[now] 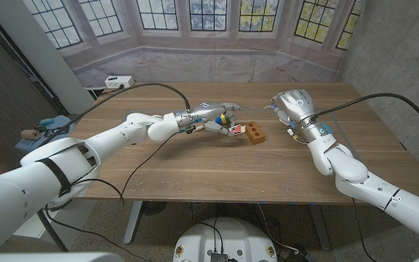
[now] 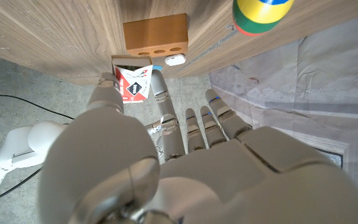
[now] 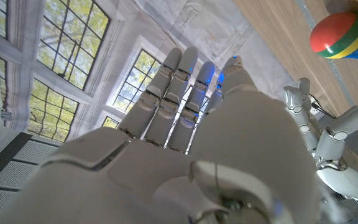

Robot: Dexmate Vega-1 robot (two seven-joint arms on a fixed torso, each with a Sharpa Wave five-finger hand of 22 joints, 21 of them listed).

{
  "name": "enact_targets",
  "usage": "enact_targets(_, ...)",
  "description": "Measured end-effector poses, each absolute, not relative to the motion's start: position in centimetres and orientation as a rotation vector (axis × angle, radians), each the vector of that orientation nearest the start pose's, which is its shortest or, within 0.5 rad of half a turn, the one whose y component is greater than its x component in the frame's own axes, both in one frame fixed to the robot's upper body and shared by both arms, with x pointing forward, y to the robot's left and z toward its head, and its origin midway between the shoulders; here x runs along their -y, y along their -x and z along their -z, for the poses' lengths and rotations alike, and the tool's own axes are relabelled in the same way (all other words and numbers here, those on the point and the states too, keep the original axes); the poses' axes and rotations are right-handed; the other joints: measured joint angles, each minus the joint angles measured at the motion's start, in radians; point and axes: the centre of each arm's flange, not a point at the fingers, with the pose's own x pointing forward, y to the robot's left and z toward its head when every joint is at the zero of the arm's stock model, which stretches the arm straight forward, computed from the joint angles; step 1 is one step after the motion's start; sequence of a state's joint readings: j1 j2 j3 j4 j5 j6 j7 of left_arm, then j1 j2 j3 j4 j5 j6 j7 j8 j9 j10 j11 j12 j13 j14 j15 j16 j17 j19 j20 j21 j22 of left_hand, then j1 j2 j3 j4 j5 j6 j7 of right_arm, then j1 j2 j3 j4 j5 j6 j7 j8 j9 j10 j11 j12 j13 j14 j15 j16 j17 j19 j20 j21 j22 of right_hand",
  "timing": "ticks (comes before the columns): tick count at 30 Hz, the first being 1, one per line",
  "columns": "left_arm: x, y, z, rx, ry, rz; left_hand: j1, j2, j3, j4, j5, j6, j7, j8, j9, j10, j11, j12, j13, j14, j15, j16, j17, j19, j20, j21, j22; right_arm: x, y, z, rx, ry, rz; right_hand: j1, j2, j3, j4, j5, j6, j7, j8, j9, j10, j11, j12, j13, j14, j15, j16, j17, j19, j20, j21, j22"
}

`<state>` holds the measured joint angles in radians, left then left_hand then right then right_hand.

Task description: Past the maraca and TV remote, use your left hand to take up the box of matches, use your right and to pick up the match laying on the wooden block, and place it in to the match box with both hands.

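Nearest us in the left wrist view, our left hand (image 2: 166, 168) pinches the box of matches (image 2: 132, 81) between the thumb and a finger, the remaining fingers (image 2: 219, 121) stretched out loose beside it. We see the box's drawer slid partly out, but we cannot tell what lies inside it. Just past the box sits the wooden block (image 2: 156, 35) on the table (image 2: 55, 31), its side showing round holes; we cannot make out any match on it. From the head view our left hand (image 1: 213, 116) holds the box (image 1: 236, 129) just left of the block (image 1: 255, 134), with the maraca (image 1: 224, 116) close by the fingers. Our right hand (image 1: 291, 108) hangs above the table to the right of the block, fingers straight and together, holding a thin match
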<state>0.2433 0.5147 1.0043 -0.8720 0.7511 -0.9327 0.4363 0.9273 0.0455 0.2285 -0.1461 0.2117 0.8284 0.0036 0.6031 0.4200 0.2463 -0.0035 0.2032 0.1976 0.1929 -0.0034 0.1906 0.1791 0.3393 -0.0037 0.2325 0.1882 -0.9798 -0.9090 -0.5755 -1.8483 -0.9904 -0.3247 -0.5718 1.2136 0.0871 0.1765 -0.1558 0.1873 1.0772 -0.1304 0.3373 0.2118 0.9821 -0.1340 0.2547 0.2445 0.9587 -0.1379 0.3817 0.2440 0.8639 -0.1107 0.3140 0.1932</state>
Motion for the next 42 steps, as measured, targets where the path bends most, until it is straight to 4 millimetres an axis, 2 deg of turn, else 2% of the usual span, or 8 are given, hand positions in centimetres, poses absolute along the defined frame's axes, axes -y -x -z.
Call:
enact_targets(12,-12.3,-63.8,-2.3,1.309,-1.413,0.571,0.000,0.000,0.000,0.000,0.000,0.000,0.000,0.004,0.000,0.000,0.000,0.000,0.000,0.000,0.000,0.000,0.000,0.000,0.000,0.000,0.000,25.0,-52.8,0.3,1.081,1.679,0.649,0.003,0.003,-0.004,0.004,-0.003,0.006,0.006,-0.003,-0.001,0.001,0.001,0.000,0.000,0.003,-0.003,0.000,0.000,0.000,0.000,0.000,0.000)
enact_targets(13,-12.3,-63.7,-2.5,1.319,-1.394,0.565,0.000,0.000,0.000,0.000,0.000,0.000,0.000,0.004,0.000,0.000,0.000,0.000,0.000,0.000,0.000,0.000,0.000,0.000,0.000,0.000,0.000,24.7,-52.9,1.0,1.075,1.675,0.646,0.003,0.003,-0.004,0.004,-0.003,0.006,0.006,-0.003,-0.001,0.001,0.001,0.000,0.000,0.005,-0.005,0.000,0.000,0.000,0.000,0.003,0.000)
enact_targets(42,-11.6,-64.0,-3.6,1.331,-1.352,0.566,-0.004,0.004,-0.004,0.004,0.000,0.000,0.000,0.003,-0.005,0.000,0.000,0.000,0.000,0.000,0.000,0.000,0.000,0.000,0.000,0.000,0.000,23.8,-51.9,2.6,1.126,1.689,0.795,0.004,0.001,-0.007,0.002,-0.003,0.006,0.006,-0.006,0.000,0.007,0.007,0.000,0.004,0.012,-0.008,0.000,0.005,0.000,0.000,0.006,0.000)
